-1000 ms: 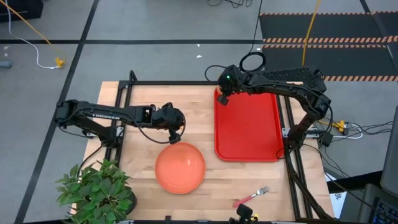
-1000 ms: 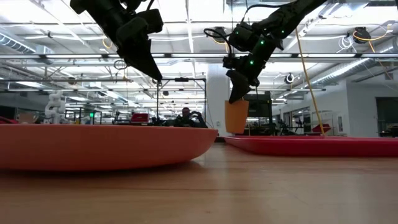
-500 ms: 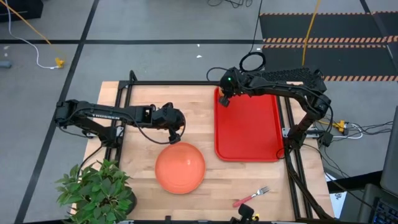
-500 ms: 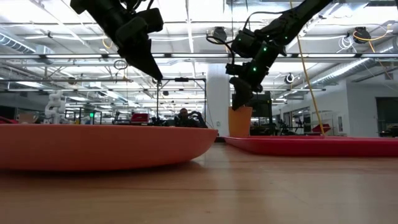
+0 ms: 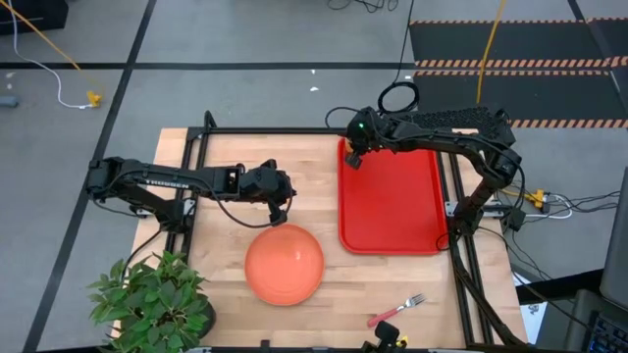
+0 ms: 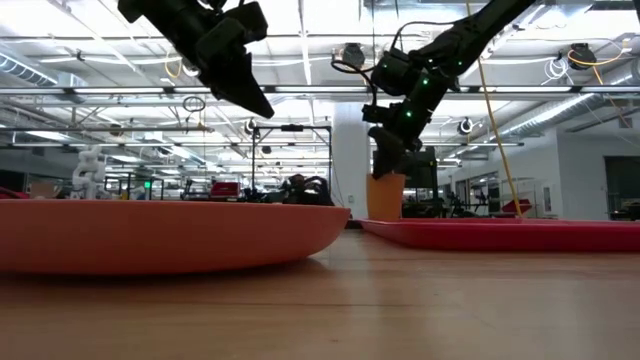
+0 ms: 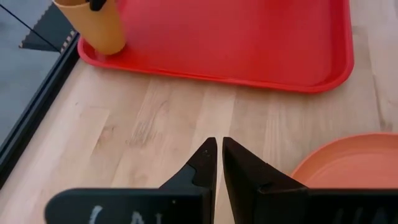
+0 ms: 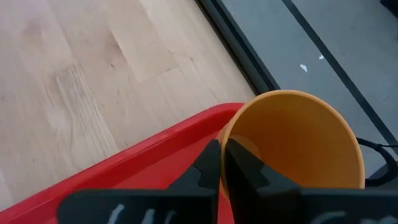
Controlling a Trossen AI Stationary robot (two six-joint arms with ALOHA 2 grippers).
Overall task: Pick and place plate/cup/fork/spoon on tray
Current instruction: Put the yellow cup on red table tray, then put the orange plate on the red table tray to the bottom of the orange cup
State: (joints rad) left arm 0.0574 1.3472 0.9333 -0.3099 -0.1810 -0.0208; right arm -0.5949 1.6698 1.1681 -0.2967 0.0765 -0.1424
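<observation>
Big picture first: the tray [image 5: 392, 211] lies on my right half of the table, long side running away from me, its floor bare apart from one corner, because that is where all the tableware has to end up. Next in size, the plate [image 5: 284, 264] rests on the wood on the left side, only a narrow gap from the tray, waiting its turn, and my left gripper [image 5: 281, 200] hangs in the air just beyond the plate's far edge, touching nothing; from its own wrist camera the fingers [image 7: 203, 163] are pressed nearly together with only a sliver of gap and nothing between them. Now my right gripper [image 5: 351, 154] is at the tray's far left corner, and here is the cup [image 6: 385, 196], standing upright with its base down on the tray in that corner, tucked out of the way so the plate can take the open floor, I judge. My right fingers [image 8: 210, 163] are clamped on the cup's rim, one inside the wall and one outside, so the cup is set down but not yet let go. Smallest last: the fork [image 5: 395, 312] lies on the wood near the front edge on the right, clear of the tray. I cannot find the spoon anywhere.
</observation>
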